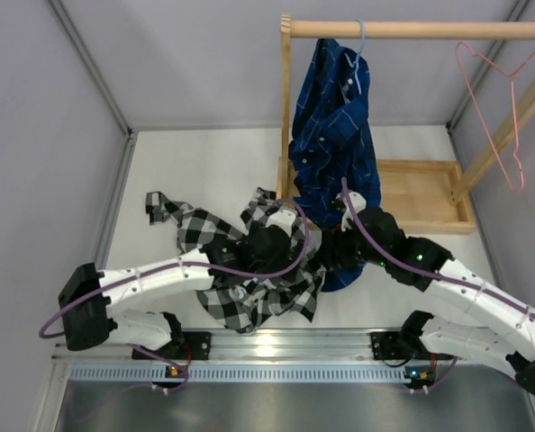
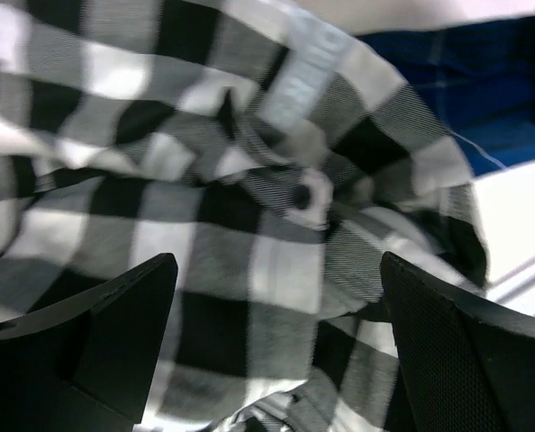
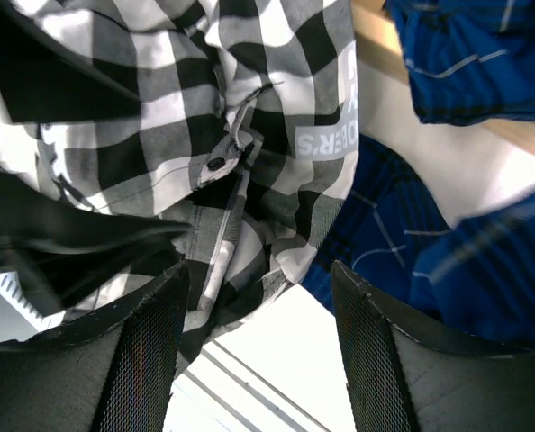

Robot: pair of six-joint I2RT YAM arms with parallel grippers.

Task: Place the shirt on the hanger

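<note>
A white worktop (image 1: pixel 186 162) walled in pale grey, with a wooden rack (image 1: pixel 412 29) at its far side: the shirt (image 1: pixel 258 306) lies crumpled near the front edge, between the two arms, one sleeve trailing off to the left. Its right edge overlaps the hem of a blue shirt (image 1: pixel 335 135) hanging from the rail. The pink hanger (image 1: pixel 511 108) hangs empty at the rail's right end, well apart from the heap.

The left fingers (image 2: pixel 105 342) hover spread wide and the right fingers (image 3: pixel 150 360) partly open over the folds, clamping nothing.

The cloth looks light and limp, likely to sag and bunch when lifted, so one pinch would probably raise only a loose fold. The firmer band by the collar label (image 3: pixel 326 135) and the buttoned edge (image 3: pixel 215 164) seem the best places to take hold, one on each side of the neck.
</note>
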